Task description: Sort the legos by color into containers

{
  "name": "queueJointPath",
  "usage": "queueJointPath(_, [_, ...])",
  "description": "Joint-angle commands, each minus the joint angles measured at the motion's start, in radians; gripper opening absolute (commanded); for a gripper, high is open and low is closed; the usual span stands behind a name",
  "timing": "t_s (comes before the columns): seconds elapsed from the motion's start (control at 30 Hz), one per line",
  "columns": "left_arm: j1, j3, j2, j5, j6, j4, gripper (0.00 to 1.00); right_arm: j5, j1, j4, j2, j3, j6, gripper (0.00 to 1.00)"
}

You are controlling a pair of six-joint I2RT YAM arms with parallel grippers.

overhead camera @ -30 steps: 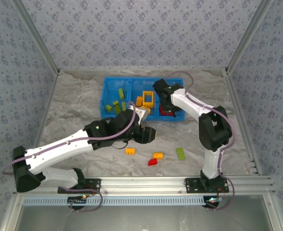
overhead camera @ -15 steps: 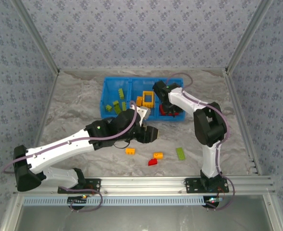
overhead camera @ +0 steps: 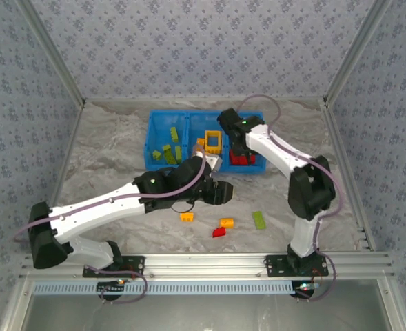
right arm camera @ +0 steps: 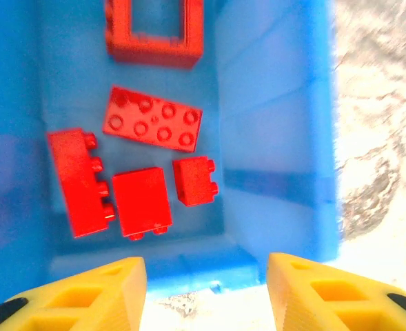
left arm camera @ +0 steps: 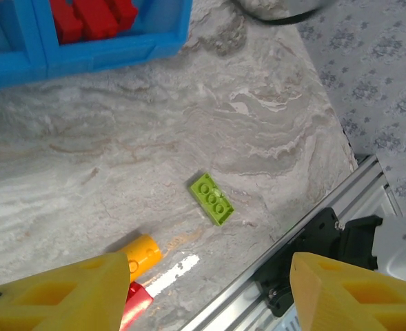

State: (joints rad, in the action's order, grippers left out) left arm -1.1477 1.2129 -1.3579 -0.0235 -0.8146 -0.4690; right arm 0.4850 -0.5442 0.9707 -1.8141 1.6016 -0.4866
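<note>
Next, the left gripper [left arm camera: 206, 289], spread and empty, is best turned to match the lime green brick [left arm camera: 211, 198] lying askew just ahead, while the right gripper [right arm camera: 206, 289] is seen parted, empty, above binned red bricks [right arm camera: 152, 117].

My blue bin [overhead camera: 150, 138] sits at the far side of the tabletop [overhead camera: 113, 165], 3 compartments in a row: green legos [overhead camera: 168, 148] in the left, yellow-orange legos [overhead camera: 213, 141] in the middle, red legos [right arm camera: 153, 118] in the right. I count 5 red ones there: 1 open frame [right arm camera: 154, 31] and 4 studded blocks. Nearer me, 4 lie loose: 2 orange bricks [overhead camera: 187, 216], 1 red piece [overhead camera: 219, 232] just beside 1 of them, 1 green brick [left arm camera: 211, 198] apart on the right.
</note>
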Motion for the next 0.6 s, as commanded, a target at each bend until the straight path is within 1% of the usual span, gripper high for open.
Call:
queueJointPath(0.0, [-0.004,0.079,-0.086,0.011,-0.151,-0.037,0.63,0.036,0.004,0.056,0.19,0.016,-0.004,0.52])
queueJointPath(0.07, [-0.003,0.152,-0.175,0.027,-0.225,-0.108,0.63,0.004,0.007,0.073,0.299,-0.007,0.024,0.53])
queueJointPath(0.13, [-0.003,0.227,-0.273,0.069,-0.288,-0.171,0.63,-0.066,0.007,0.063,0.412,-0.047,0.066,0.53])
queueJointPath(0.23, [-0.006,0.36,-0.432,0.13,-0.344,-0.286,0.64,-0.15,0.002,0.062,0.589,-0.113,0.113,0.54])
queueJointPath(0.33, [-0.013,0.467,-0.558,0.167,-0.401,-0.345,0.65,-0.196,0.0,0.082,0.74,-0.154,0.135,0.56])
queueJointPath(0.43, [-0.029,0.572,-0.654,0.154,-0.469,-0.414,0.67,-0.291,0.001,0.087,0.84,-0.183,0.169,0.57])
queueJointPath(0.57, [-0.038,0.708,-0.777,0.181,-0.562,-0.489,0.65,-0.404,-0.005,0.066,0.907,-0.234,0.194,0.57])
